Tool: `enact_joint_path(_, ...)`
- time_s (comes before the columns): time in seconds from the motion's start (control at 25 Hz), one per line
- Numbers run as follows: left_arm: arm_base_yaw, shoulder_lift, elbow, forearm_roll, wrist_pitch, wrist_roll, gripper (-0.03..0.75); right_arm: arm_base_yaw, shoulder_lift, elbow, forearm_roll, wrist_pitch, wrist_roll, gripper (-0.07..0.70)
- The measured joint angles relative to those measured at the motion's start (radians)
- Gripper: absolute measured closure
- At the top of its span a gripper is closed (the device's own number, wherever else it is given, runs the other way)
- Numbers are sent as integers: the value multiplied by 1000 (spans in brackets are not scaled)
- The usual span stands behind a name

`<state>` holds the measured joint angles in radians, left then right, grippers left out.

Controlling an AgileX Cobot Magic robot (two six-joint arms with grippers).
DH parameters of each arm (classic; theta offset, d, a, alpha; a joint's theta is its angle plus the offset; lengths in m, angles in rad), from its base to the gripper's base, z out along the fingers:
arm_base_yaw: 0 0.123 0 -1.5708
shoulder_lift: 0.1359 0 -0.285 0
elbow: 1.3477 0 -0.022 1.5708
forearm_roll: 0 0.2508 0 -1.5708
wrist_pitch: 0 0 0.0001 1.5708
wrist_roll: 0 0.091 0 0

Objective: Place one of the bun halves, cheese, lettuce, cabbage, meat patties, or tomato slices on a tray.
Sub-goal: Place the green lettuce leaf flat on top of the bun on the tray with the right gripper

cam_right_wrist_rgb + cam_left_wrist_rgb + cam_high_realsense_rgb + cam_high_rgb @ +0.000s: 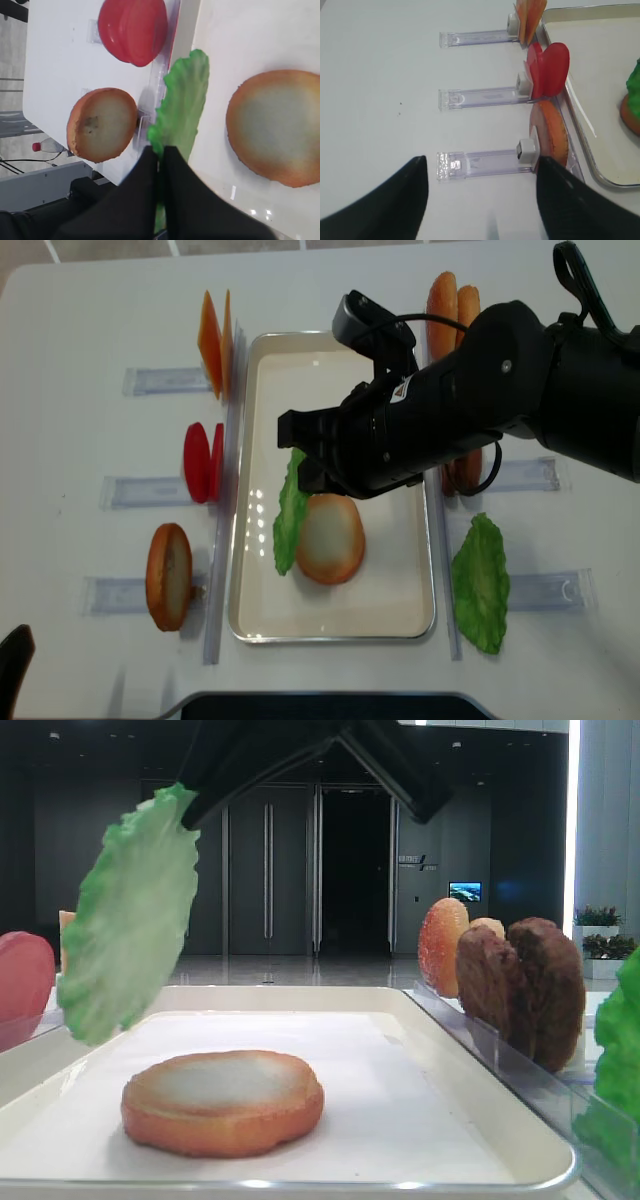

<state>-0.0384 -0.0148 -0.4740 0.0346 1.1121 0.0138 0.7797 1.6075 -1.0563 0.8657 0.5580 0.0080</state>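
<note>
over the tray, a leaf waits to drop

on the far left of the table, a bun half (168,576) stands on edge in a clear holder (485,164). next come two red tomato slices (203,462) and two cheese (213,342) squares, all standing up beside the tray (330,625).

the left gripper (480,195) is down in the low left corner. its two dark fingers are spread wide with nothing between them. it is far from the leaf.

over the tray, the right gripper (161,156) is pinched tight on one end of the lettuce (130,920). the leaf hangs down from the fingers with its long way going up and down, tipped a bit. its low tip is near the tray's left side and just left of the flat bun (222,1102) that lies on the paper. it looks like it does not touch the paper yet.

so the leaf has to go right, onto the bun, and this arm already has it.

on the right side stand two brown patties (520,990), two more bun halves, and a second green leaf (482,582).

the low side view shows the gap under the leaf. the top view hides the pinch under the big black arm. the right wrist view shows the pinch up close.
</note>
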Motion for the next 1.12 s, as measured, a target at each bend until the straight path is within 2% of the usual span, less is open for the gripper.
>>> enact_joint_path(0.48,0,0,0,0,0,0,198,0,52,-1,121,-12,-98,603)
enact_joint_path(1.12,0,0,0,0,0,0,198,0,90,-2,147,-14,-151,603)
